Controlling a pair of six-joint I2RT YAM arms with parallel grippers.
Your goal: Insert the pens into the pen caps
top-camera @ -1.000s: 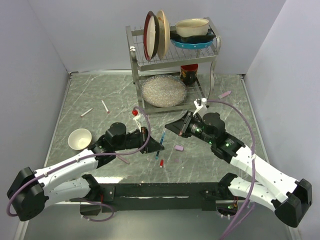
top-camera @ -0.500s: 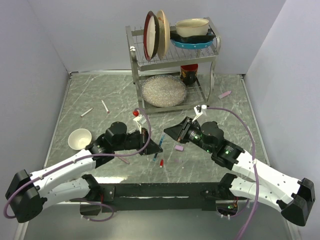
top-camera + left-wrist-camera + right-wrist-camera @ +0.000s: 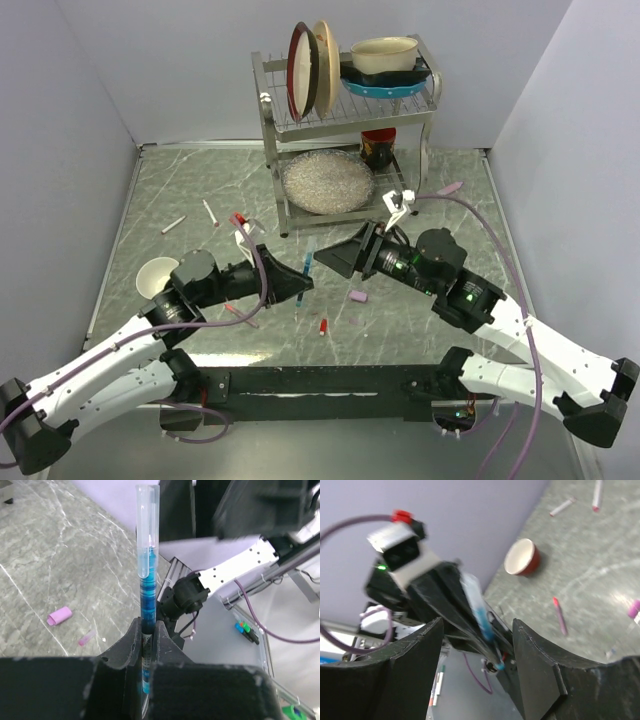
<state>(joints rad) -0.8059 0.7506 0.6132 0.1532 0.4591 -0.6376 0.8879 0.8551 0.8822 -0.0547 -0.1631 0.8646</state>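
My left gripper (image 3: 302, 284) is shut on a blue pen (image 3: 308, 257) that stands up from its jaws. In the left wrist view this blue pen (image 3: 147, 587) wears a clear cap (image 3: 148, 525) on its upper end, above the left gripper (image 3: 145, 632). My right gripper (image 3: 331, 263) faces it, open, just to the right. The right gripper (image 3: 477, 647) has its jaws wide apart with the blue pen (image 3: 479, 607) just beyond its fingertips. On the table lie two white pens (image 3: 173, 224) (image 3: 211, 213), a pink pen (image 3: 241, 315), a red piece (image 3: 323, 325) and a pale pink cap (image 3: 356, 296).
A white bowl (image 3: 158, 277) sits left of my left arm. A metal dish rack (image 3: 345, 120) with plates and bowls stands at the back, over a glass plate (image 3: 327, 181). A pale pink pen (image 3: 449, 188) lies by the rack's right leg.
My right gripper has opened beside the blue pen's capped end. My left arm has drawn back to the left with the pen, which now points up toward the rack.
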